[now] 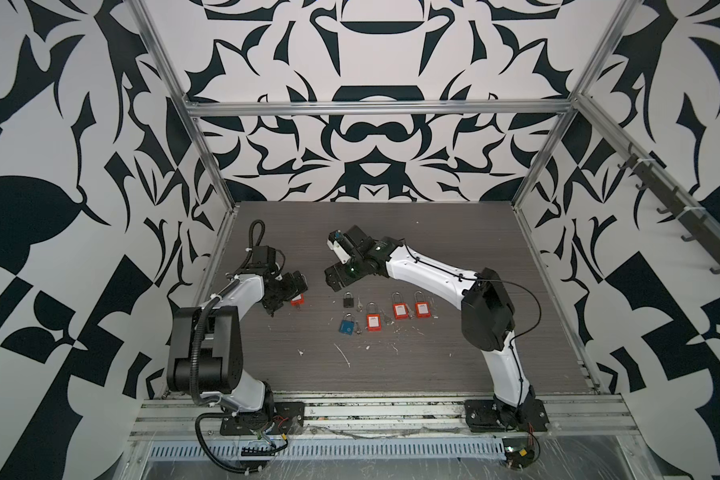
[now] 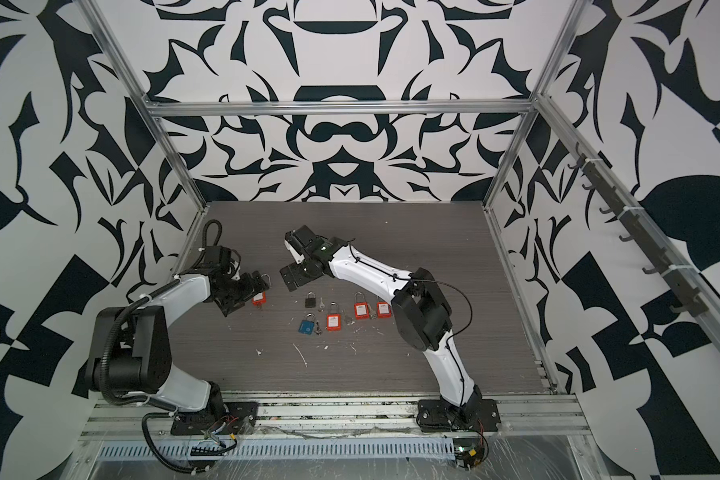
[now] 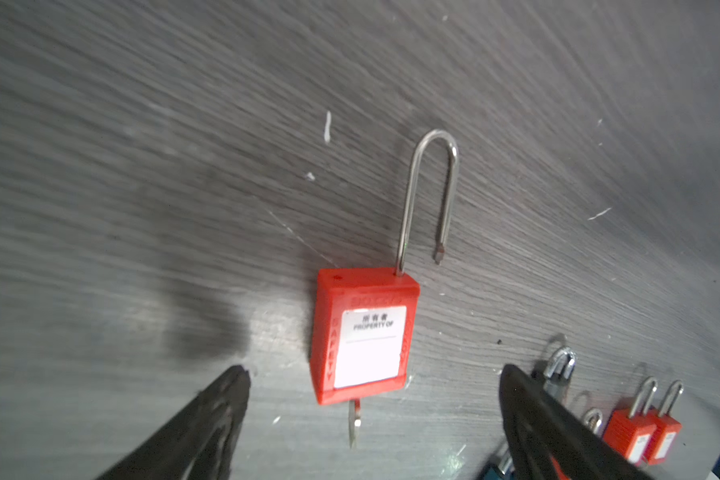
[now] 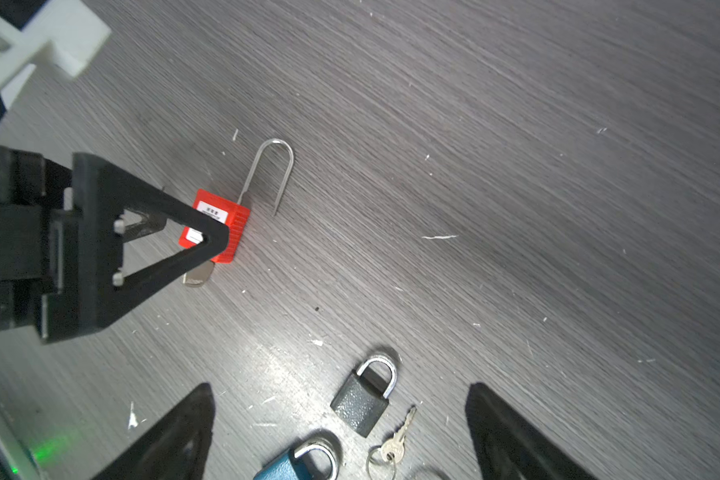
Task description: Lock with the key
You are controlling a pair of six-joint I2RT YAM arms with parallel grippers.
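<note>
Black fingers (image 3: 208, 415) of the left pincer (image 3: 375, 374) stand wide apart either side of the red padlock (image 3: 364, 336), gripping nothing, probably lined up to clamp its body. It lies flat on the counter (image 3: 142, 166), shackle (image 3: 431, 187) sprung out, key (image 3: 354, 419) in its base. Right pincer (image 4: 341, 392) hangs equally wide and empty nearby. Key's blade is hidden, its turn unreadable

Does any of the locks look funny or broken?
Nothing looks broken, but the red padlock lying by itself is open: one leg of its shackle hangs free outside the body, with a key stuck in the bottom. The black padlock is shut. White flecks dot the table.
</note>
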